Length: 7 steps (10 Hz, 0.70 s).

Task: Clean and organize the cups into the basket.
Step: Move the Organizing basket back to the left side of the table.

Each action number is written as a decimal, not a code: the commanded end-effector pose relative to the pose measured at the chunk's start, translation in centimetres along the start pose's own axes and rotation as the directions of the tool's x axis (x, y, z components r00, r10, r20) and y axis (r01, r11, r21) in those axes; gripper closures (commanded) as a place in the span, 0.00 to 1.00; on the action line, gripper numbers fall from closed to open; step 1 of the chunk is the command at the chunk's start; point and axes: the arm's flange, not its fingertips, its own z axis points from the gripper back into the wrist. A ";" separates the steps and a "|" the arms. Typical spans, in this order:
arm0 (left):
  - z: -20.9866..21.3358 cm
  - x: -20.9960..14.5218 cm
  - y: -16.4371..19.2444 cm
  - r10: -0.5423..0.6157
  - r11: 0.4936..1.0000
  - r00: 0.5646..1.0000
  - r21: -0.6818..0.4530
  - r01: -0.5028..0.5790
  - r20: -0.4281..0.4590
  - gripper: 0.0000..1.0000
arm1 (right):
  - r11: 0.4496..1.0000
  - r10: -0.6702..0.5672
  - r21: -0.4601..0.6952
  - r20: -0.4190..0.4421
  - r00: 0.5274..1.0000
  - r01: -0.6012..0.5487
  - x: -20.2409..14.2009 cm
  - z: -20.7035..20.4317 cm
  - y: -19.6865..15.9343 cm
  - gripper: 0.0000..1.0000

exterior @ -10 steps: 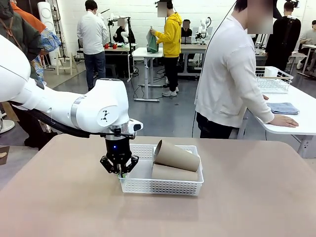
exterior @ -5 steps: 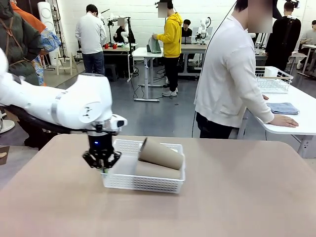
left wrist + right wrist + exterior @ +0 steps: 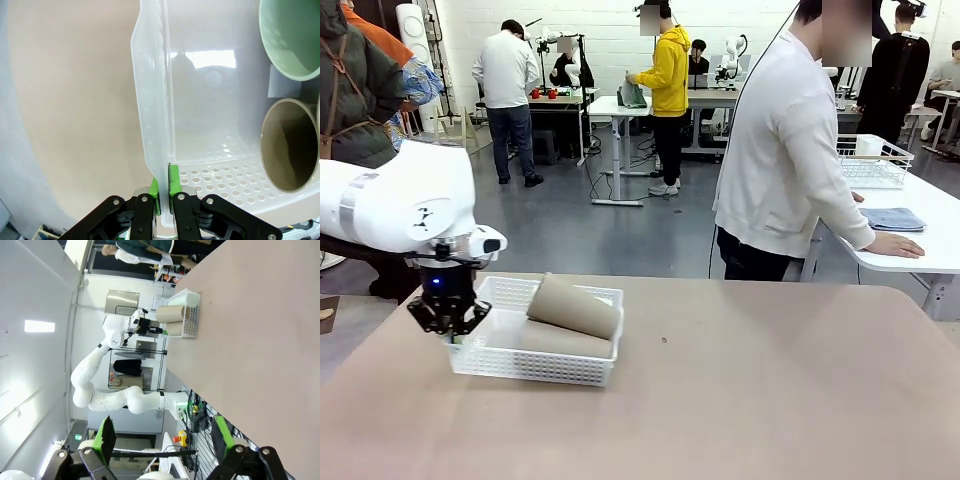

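While the left gripper [image 3: 451,335] pinches the near-left wall of the white basket [image 3: 535,365] at the table's [image 3: 740,400] left side, two brown cups [image 3: 575,307] lie stacked inside with a green cup [image 3: 292,37]; the right gripper [image 3: 162,440], jaws wide apart, holds nothing.

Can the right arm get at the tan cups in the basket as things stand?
Probably not easily. The right gripper hangs open far off across the bare table, while the left gripper is shut on the rim of the basket holding the tan cups, at the robot's left edge.
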 end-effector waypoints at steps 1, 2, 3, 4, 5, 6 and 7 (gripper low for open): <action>-1.4 2.0 4.2 0.015 0.999 0.999 0.031 -0.013 -0.045 0.95 | 1.000 0.001 0.001 -0.006 1.000 -0.001 -0.3 -0.3 0.1 0.00; -1.8 2.7 6.2 0.010 1.000 0.999 0.023 -0.009 -0.043 0.95 | 1.000 0.001 0.001 -0.006 1.000 -0.001 -0.3 -0.3 0.1 0.00; -2.0 2.7 8.2 0.005 1.000 0.999 0.017 -0.004 -0.043 0.95 | 1.000 0.001 0.001 -0.006 1.000 -0.001 -0.3 -0.3 0.1 0.00; -2.1 2.9 9.9 0.011 1.000 0.998 0.029 -0.009 -0.062 0.95 | 1.000 0.001 0.001 -0.006 1.000 -0.001 -0.3 -0.3 0.1 0.00; -1.9 3.0 11.4 0.000 0.999 0.998 0.032 0.002 -0.068 0.95 | 1.000 0.001 0.001 -0.006 1.000 -0.001 -0.3 -0.3 0.1 0.00; -1.4 3.1 12.8 0.006 1.000 0.999 0.024 -0.005 -0.054 0.95 | 1.000 0.001 0.001 -0.006 1.000 -0.001 -0.3 -0.3 0.1 0.00; -1.1 2.7 13.9 0.006 1.000 0.999 0.018 -0.005 -0.039 0.95 | 1.000 0.001 0.001 -0.006 1.000 -0.001 -0.3 -0.3 0.1 0.00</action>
